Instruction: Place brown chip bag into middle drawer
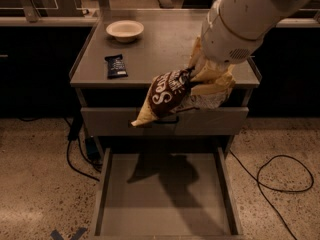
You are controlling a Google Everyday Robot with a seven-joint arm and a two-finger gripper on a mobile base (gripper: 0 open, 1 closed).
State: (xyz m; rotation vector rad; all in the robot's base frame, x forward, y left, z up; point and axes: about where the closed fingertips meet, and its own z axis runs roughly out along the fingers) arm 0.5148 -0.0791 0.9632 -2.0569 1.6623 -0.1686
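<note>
The brown chip bag [167, 91] is clamped at one end by the gripper [209, 84], which is closed tight on it, and is held above the open middle drawer [150, 209]. If it's dropped from this high and tilted, it could easily be bounced out over the low walls.

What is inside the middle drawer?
The middle drawer shows only bare floor and shadow. The brown chip bag hangs above it in the pincer. The drawer's rear is covered.
</note>
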